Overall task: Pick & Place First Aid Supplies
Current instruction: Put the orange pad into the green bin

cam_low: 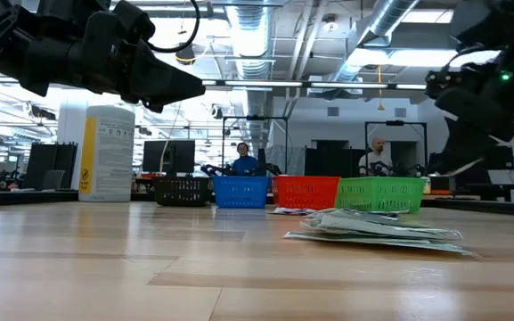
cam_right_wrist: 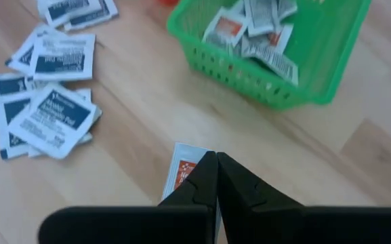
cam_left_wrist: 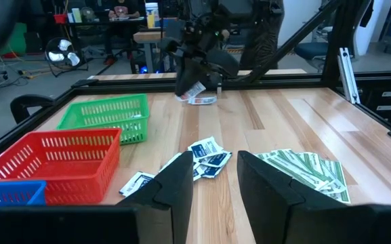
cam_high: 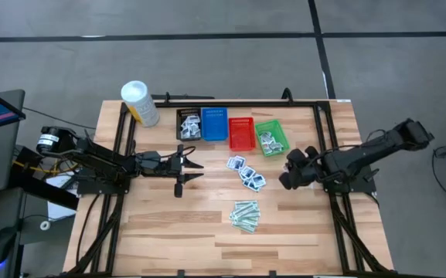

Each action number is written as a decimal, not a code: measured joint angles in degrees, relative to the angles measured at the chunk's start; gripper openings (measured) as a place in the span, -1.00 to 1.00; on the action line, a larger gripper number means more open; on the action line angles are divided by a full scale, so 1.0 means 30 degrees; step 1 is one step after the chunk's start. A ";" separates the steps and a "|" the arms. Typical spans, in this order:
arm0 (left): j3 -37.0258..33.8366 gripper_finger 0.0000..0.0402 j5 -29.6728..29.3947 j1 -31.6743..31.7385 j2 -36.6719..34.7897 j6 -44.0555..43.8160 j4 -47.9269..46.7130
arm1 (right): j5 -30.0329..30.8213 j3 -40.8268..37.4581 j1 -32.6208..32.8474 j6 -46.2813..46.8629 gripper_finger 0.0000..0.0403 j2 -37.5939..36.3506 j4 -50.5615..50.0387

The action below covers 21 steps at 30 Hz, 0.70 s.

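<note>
- Nearest the low camera: pale-green strips [cam_low: 377, 230] fanned in a flat pile toward the table's [cam_high: 168, 224] front edge, centre-right.
- Blue-print packets [cam_high: 246, 172] scattered mid-table, between strips and baskets.
- Along the back edge, in a row: black basket [cam_high: 188, 123] with packets, blue basket [cam_high: 214, 124], red basket [cam_high: 241, 133], green basket [cam_high: 270, 137] with red-print packets.
- White tub [cam_high: 140, 103] at the back left corner.
- Right gripper [cam_right_wrist: 215, 177] above the table near the green basket, fingers pressed together, pinching a red-print packet [cam_right_wrist: 185, 167].
- Left gripper [cam_left_wrist: 214, 177] hovering left of centre, fingers spread, holding nothing.
- People in the room behind.
</note>
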 joint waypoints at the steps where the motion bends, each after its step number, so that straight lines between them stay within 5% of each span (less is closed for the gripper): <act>1: 0.0000 -0.42 0.0000 0.0000 0.0001 0.0000 0.0000 | 0.0006 0.0169 -0.0261 -0.0445 -1.00 0.0000 0.0002; 12: 0.0000 -0.42 0.0000 0.0000 -0.0002 -0.0007 0.0000 | 0.0693 0.2574 -0.4373 -0.7076 -1.00 -0.0007 0.0613; 21: 0.0000 -0.42 0.0007 0.0000 -0.0002 -0.0007 0.0000 | 0.0852 0.2475 -0.8872 -1.3856 -1.00 -0.0015 0.7382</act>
